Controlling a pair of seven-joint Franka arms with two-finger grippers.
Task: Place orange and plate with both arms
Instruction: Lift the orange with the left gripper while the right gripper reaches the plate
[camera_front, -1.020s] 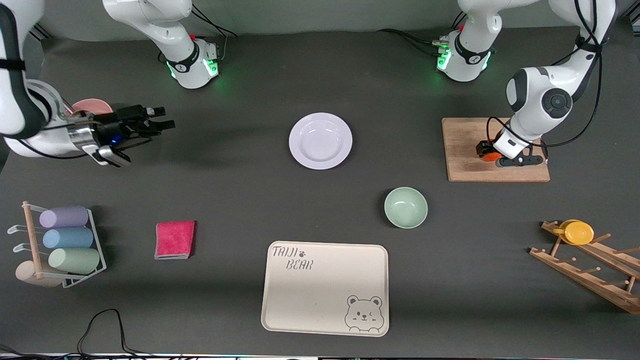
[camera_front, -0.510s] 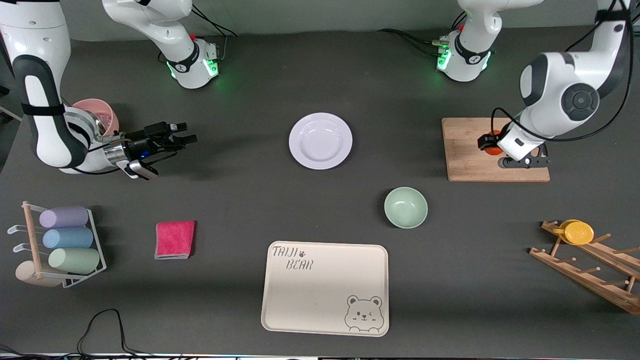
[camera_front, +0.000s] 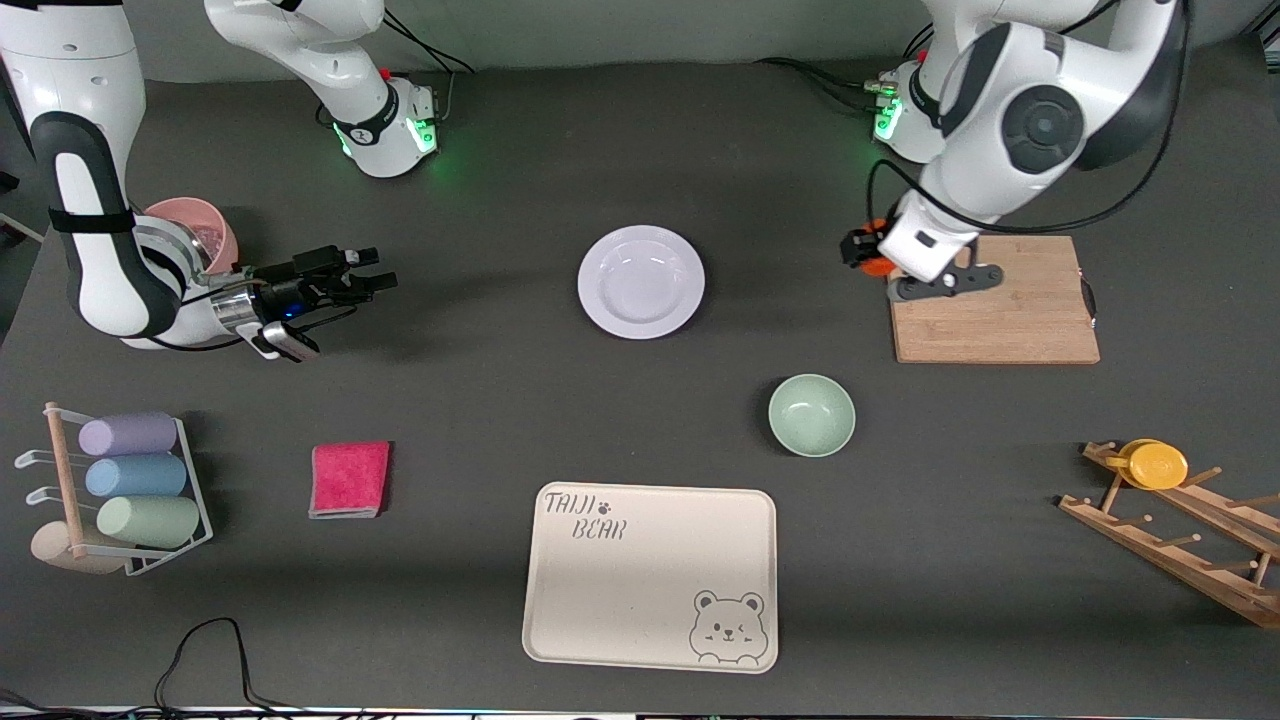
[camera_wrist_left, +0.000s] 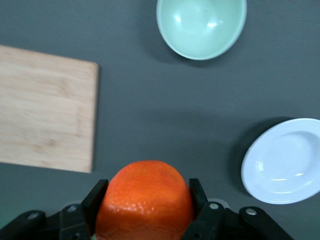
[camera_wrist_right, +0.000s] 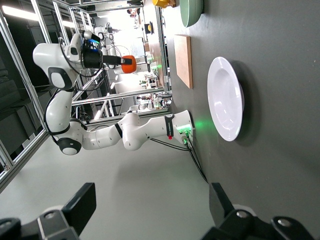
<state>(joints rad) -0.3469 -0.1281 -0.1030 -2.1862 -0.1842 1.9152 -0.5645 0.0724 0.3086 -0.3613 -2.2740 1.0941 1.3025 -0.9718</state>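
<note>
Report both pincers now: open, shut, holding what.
Left pincer: shut on the orange, above the wooden board's edge.
Right pincer: open, empty, above the table near the pink cup.

My left arm is bent at the elbow, its wrist pointing down, and my left gripper (camera_front: 868, 250) is up in the air, fingers (camera_wrist_left: 200, 200) clamped on the orange (camera_wrist_left: 145, 200). My right arm reaches level, high above the table, right gripper (camera_front: 362, 272) spread wide, holding nothing.
</note>
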